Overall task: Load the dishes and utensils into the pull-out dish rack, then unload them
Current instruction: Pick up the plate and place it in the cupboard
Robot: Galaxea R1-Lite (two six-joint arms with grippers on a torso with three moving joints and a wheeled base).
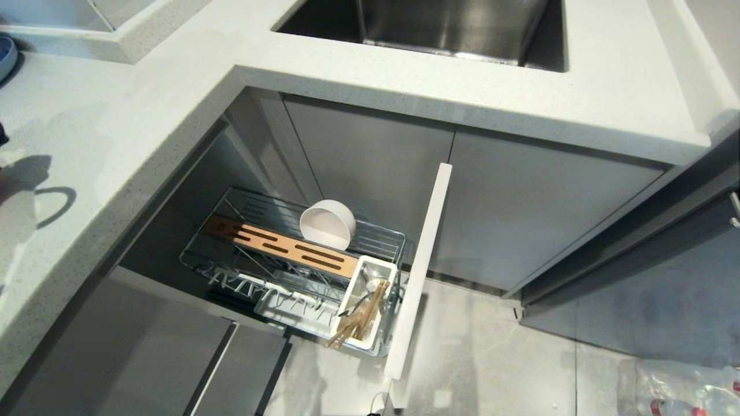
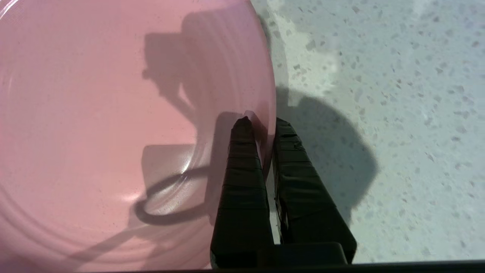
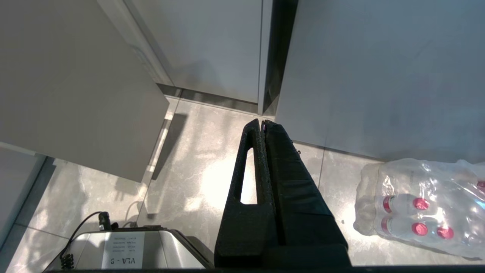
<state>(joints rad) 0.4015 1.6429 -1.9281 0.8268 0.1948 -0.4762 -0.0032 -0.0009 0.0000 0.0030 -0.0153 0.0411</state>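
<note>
Countertop (image 2: 379,113): left hand (image 2: 265,125) pinching pink plate (image 2: 113,113) rim, plate cropped.

steel sink (image 1: 439,26) set in speckled countertop (image 1: 144,115) | shrink-wrapped bottles (image 3: 420,204) on tiled floor (image 3: 189,159)

My pink plate (image 2: 113,132) lies flat on the counter (image 2: 379,94). The white bowl (image 1: 327,225) stands on edge in the pulled-out dish rack (image 1: 370,234); chopsticks (image 1: 359,320) and spoon (image 1: 361,301) fill its caddy (image 1: 347,300).

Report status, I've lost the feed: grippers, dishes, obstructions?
Left gripper shut on pink plate rim, on countertop. Right gripper shut, parked. White bowl, chopsticks in rack. No obstruction seen.
</note>
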